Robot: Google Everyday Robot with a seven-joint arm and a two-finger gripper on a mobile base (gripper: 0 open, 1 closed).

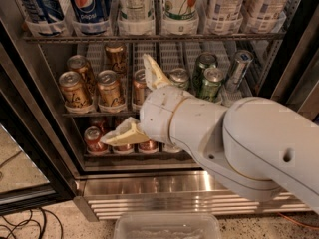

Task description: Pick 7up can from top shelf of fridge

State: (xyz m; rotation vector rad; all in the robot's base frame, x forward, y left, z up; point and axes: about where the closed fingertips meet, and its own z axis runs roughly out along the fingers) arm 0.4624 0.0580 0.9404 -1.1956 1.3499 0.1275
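Note:
The 7up can (180, 3), white and light green with a red-dot logo, stands on the top shelf (149, 36) of the fridge (174, 193), right of centre, its top cut off by the frame edge. Blue Pepsi cans (89, 4) stand to its left, and white cans (134, 1) stand on both sides of it. My gripper (132, 102) is open and empty, below the top shelf in front of the middle rack. One cream finger (151, 69) points up and the other (119, 135) points left. The big white arm covers the lower right.
The middle rack holds gold-brown cans (75, 88) and darker green cans (209, 81). Reddish cans (93, 138) stand on the bottom rack. The black-framed glass door (25, 153) is open at left. A clear plastic bin (167, 226) and cables (20, 223) lie on the floor.

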